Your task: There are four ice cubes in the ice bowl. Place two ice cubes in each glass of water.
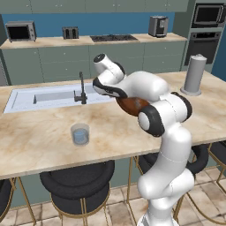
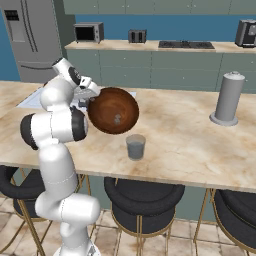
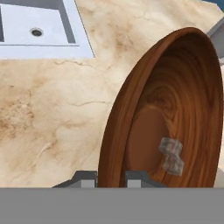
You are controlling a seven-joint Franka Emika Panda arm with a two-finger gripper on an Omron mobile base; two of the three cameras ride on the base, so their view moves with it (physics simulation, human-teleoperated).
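Marble-topped kitchen island point(image 2: 190, 140) with a sink point(image 1: 26, 99) carries one glass of water point(image 2: 135, 146). Above it, the ice bowl point(image 2: 114, 110) is lifted and tipped on edge, opening facing sideways, rim clamped between the fingers point(image 3: 139, 178). Two ice cubes point(image 3: 171, 155) cling inside.
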